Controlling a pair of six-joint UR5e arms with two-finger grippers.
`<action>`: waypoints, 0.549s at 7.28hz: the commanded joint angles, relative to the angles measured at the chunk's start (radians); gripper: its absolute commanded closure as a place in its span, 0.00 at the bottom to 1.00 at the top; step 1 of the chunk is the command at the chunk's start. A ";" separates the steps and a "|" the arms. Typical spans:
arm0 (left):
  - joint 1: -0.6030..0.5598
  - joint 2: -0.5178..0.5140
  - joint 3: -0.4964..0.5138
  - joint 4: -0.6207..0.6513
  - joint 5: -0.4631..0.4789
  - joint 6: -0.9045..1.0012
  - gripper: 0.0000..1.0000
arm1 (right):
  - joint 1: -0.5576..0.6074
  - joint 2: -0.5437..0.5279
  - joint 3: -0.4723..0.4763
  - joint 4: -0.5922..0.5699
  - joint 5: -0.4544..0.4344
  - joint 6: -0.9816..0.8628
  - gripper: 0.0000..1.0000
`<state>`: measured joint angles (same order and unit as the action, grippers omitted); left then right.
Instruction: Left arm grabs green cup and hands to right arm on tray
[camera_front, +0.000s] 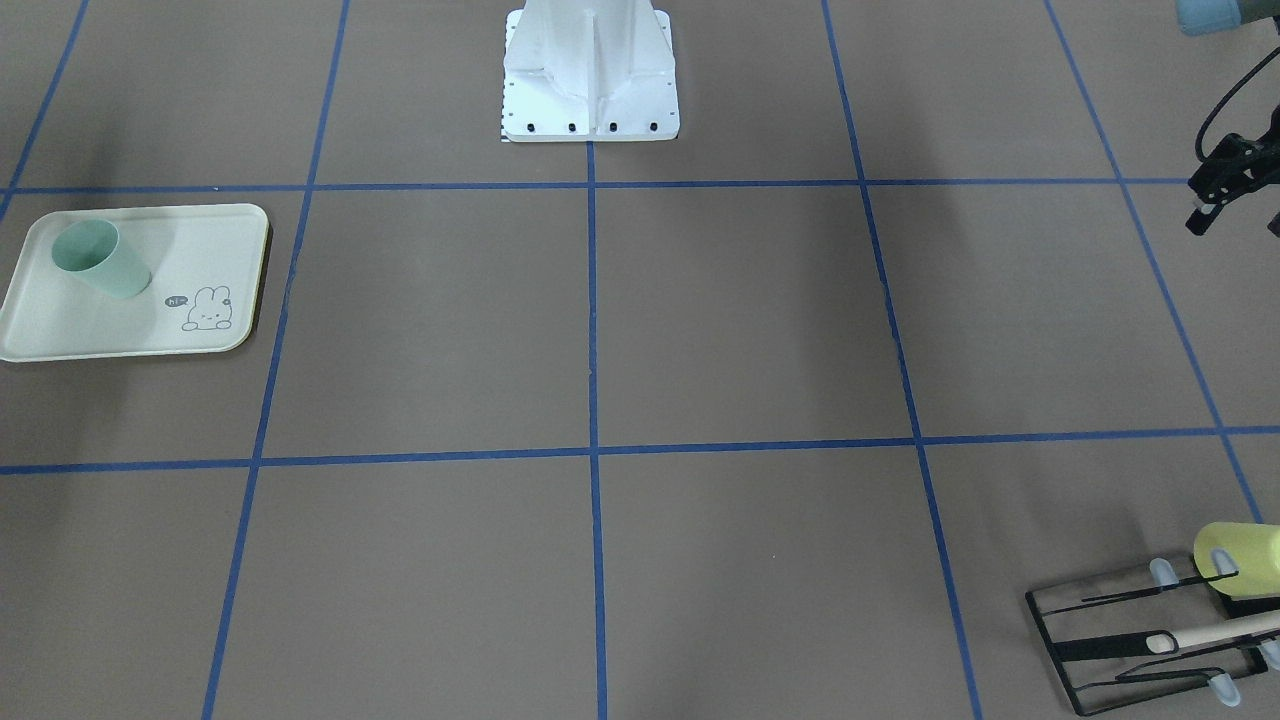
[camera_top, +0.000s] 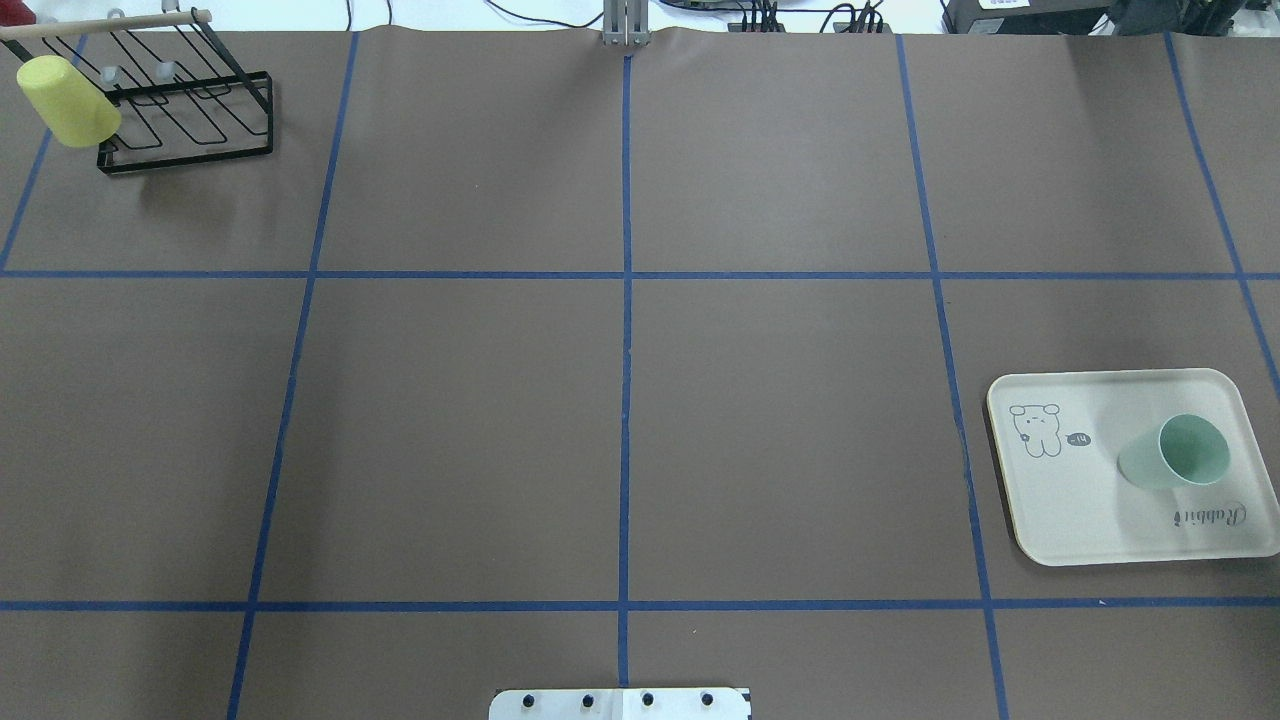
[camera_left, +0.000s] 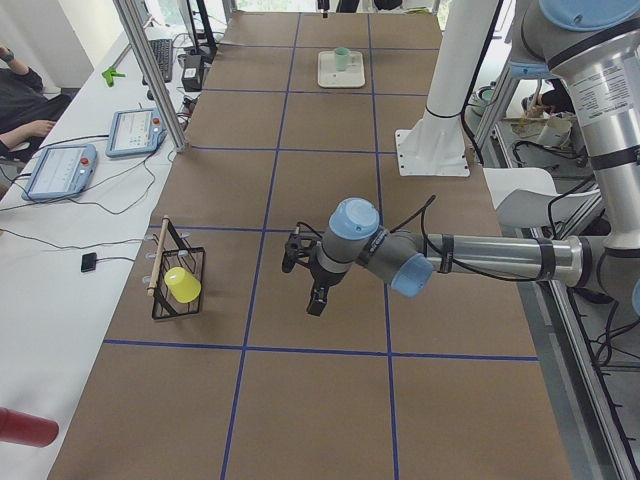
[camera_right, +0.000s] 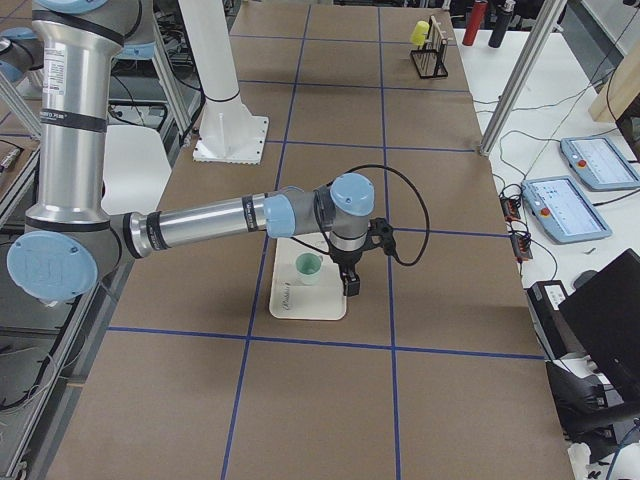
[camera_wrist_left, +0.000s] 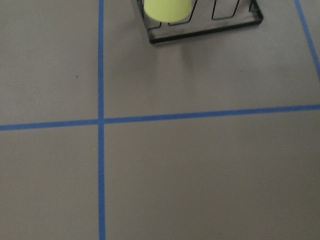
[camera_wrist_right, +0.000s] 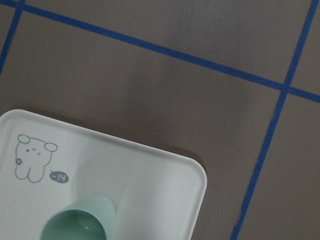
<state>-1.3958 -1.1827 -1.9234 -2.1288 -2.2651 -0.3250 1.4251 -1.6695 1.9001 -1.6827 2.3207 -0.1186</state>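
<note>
**Camera placement: six views, one table**

Overhead exterior: set high behind the robot, facing forward and down. The pedestal base (camera_top: 620, 704) is at its bottom edge, the tray (camera_top: 1080, 500) at right, the black wire rack (camera_top: 185, 115) at far left.

Front-facing exterior: opposite side, steep downward look; tray and rack swap sides. Both cover the taped table (camera_top: 780, 430).

End cameras: further off, looking along the table from opposite ends.

Left wrist: close, looking down, beside the rack.

Right wrist: close above a tray corner and the green cup (camera_wrist_right: 82, 220).

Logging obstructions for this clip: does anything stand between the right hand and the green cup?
Nothing visible does. The green cup stands upright and alone on the tray. The right hand hangs close by it, with nothing between them.
</note>
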 joint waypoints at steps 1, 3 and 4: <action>-0.139 0.017 0.021 0.103 -0.021 0.256 0.00 | 0.055 0.042 -0.022 -0.075 -0.026 -0.066 0.00; -0.176 -0.075 0.017 0.304 -0.014 0.418 0.00 | 0.080 0.077 -0.047 -0.048 -0.046 -0.064 0.00; -0.180 -0.121 0.017 0.375 0.008 0.437 0.00 | 0.104 0.076 -0.049 -0.017 -0.047 -0.064 0.00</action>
<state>-1.5625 -1.2423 -1.9056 -1.8635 -2.2756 0.0586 1.5028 -1.6008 1.8590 -1.7321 2.2789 -0.1815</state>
